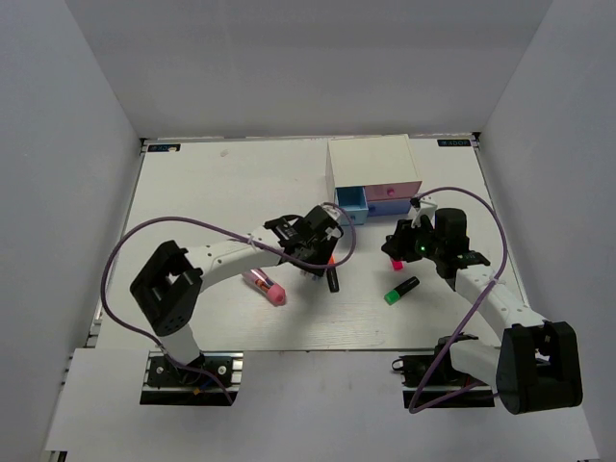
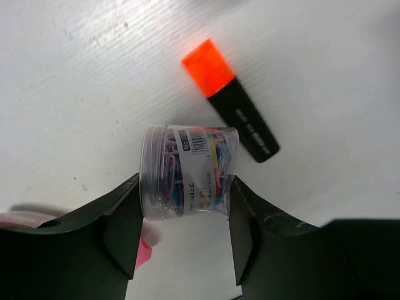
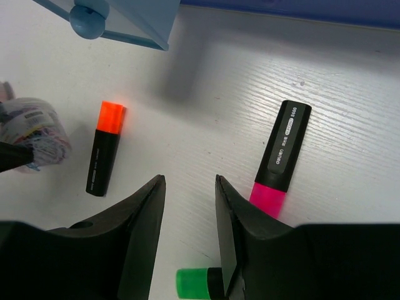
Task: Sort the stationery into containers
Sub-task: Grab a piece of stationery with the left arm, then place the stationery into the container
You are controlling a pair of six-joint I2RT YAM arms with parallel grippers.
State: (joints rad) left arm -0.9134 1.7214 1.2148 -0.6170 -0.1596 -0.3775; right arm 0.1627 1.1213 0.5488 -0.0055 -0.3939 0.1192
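Left pincer (image 2: 184, 182) clamps clip tub (image 2: 187, 172), orange highlighter (image 2: 231, 103) just beyond; right pincer (image 3: 187, 184) open, empty, pink highlighter (image 3: 282, 156) beside it; next prob. carry tub to blue drawer (image 1: 351, 200).

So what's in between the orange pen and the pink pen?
Nothing, just bare white table between the orange highlighter and the pink highlighter, as the right wrist view shows.
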